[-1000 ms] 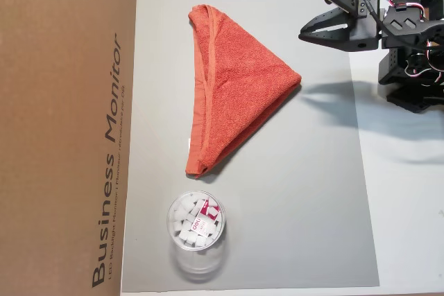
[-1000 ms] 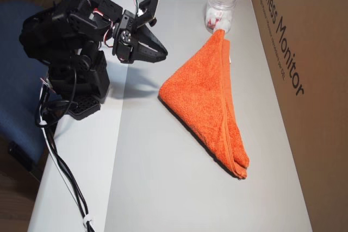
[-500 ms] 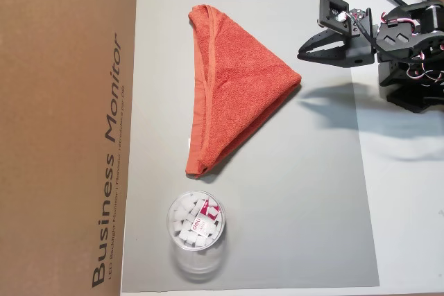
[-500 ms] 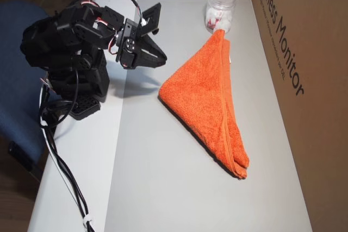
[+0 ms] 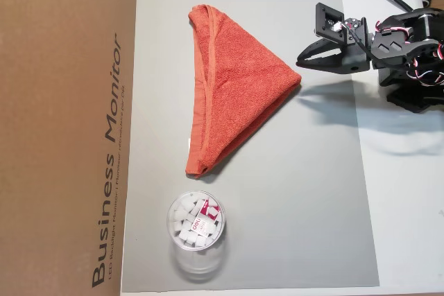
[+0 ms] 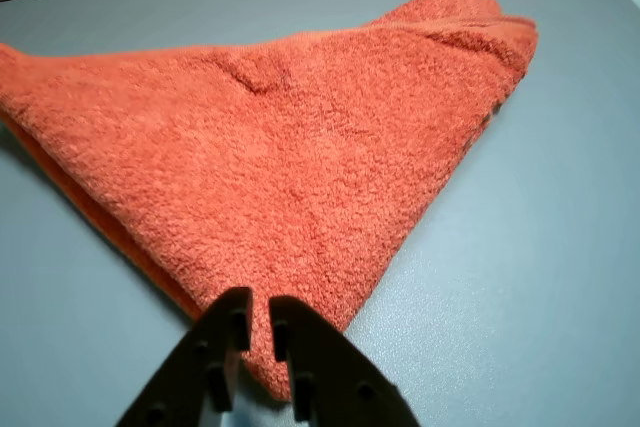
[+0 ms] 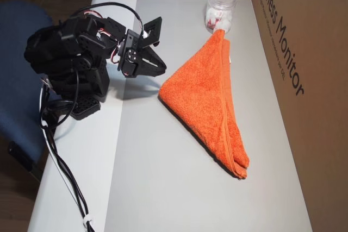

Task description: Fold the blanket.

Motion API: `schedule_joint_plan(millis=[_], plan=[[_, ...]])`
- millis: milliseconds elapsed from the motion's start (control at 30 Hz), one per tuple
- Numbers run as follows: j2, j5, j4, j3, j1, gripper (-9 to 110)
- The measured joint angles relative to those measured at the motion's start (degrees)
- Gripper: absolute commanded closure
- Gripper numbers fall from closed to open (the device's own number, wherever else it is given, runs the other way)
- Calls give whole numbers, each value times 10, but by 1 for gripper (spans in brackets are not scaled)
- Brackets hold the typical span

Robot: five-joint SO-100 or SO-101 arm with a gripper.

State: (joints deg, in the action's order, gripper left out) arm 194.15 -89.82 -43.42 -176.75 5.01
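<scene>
The blanket (image 5: 232, 95) is an orange-red terry towel lying folded into a triangle on the grey mat (image 5: 298, 192). Its long hemmed edge faces the cardboard box, and one corner points toward the arm. In both overhead views my black gripper (image 5: 300, 59) (image 7: 165, 70) hovers just off that corner, apart from the cloth. In the wrist view the gripper (image 6: 251, 309) has its two fingers nearly touching with nothing between them, and the blanket (image 6: 300, 167) spreads out right behind the tips.
A clear plastic cup (image 5: 196, 225) (image 7: 221, 5) with white pieces stands by the blanket's far tip. A tall cardboard box (image 5: 66, 129) (image 7: 304, 69) walls one side of the mat. The arm's base (image 5: 413, 81) and cables sit on the white table.
The gripper has come down and swung toward the blanket's near corner. The blanket and cup have not moved.
</scene>
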Motion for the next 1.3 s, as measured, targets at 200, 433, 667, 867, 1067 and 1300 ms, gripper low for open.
schedule_joint_plan(millis=[200,433,667,867,1067,1300], plan=[[0,0,1,-19,0,102],[0,0,-1,-23,3,102],[0,0,-65,-24,0,102],[0,0,-121,-24,3,102],[0,0,-172,-24,3,102],[0,0,-229,-24,3,102]])
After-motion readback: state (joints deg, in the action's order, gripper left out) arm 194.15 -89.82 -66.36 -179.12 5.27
